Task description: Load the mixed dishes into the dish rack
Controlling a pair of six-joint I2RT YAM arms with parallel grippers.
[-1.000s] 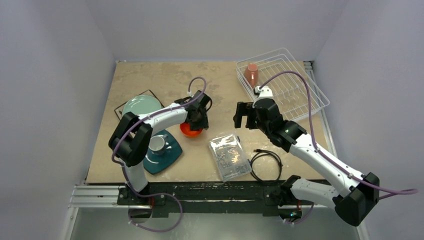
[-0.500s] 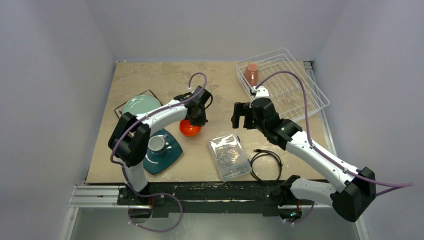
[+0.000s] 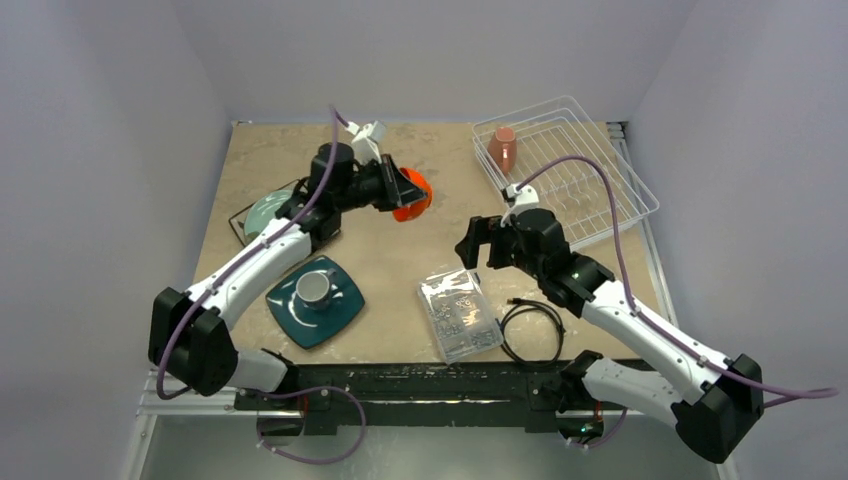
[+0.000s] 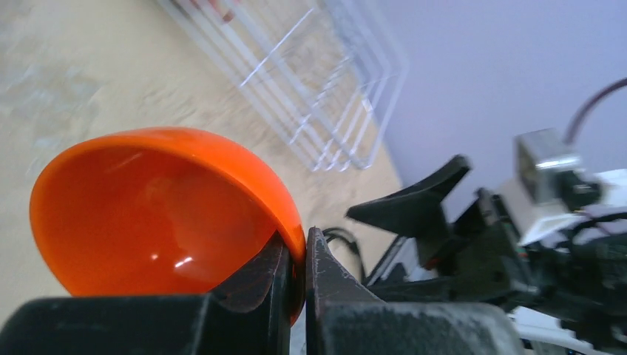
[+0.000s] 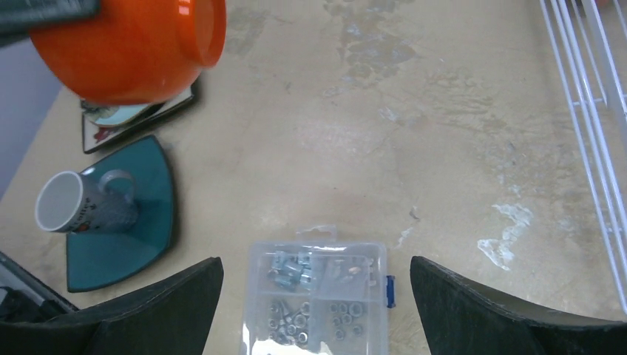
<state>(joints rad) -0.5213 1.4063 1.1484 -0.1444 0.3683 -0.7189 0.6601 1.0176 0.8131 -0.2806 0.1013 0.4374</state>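
A tan, stained desk (image 3: 280,150) boxed in by pale lilac walls carries the work. The left end effector (image 3: 403,192) is pinched tight on the rim of the orange bowl (image 3: 415,198), one finger inside the rim and one outside. It holds the bowl clear of the desk and tipped on edge, hollow facing back toward its wrist camera. The dish rack (image 3: 600,150) stands at the far right corner, with the pink cup (image 3: 501,148) upside down in its left end. From the bowl the rack lies to the robot's right, well apart, with bare desk between. The right end effector (image 3: 478,242) is spread wide and empty, facing left toward the bowl, and its arm is the nearer to the rack. The coming move probably turns on that rightward gap: either a straight carry across or a handover to the right arm.
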